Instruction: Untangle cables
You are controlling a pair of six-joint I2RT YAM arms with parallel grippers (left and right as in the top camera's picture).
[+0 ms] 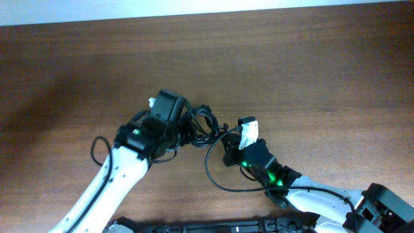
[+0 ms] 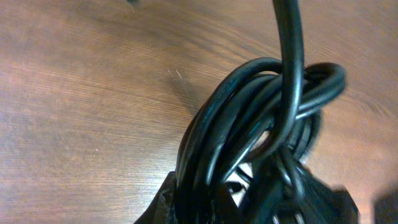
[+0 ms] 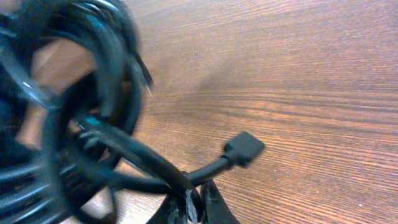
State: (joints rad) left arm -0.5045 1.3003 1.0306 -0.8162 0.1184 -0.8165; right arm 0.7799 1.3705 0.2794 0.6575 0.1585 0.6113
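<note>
A bundle of thin black cables (image 1: 204, 122) is held above the wooden table between the two grippers. My left gripper (image 1: 185, 133) is shut on the bundle; the left wrist view shows the coiled cables (image 2: 249, 106) filling its jaws (image 2: 205, 200). My right gripper (image 1: 228, 150) is shut on one cable just behind its black plug end (image 3: 244, 149); its fingers (image 3: 199, 200) pinch that cord, with the blurred bundle (image 3: 74, 112) to their left. A loose loop of the right arm's own cable (image 1: 209, 171) curves from its wrist toward the front of the table. I see no light-coloured tip.
The wooden table (image 1: 291, 71) stretches bare behind and to both sides of the grippers. A white part (image 1: 248, 129) sits on the right arm's wrist. The thicker black wire (image 1: 96, 147) belongs to the left arm.
</note>
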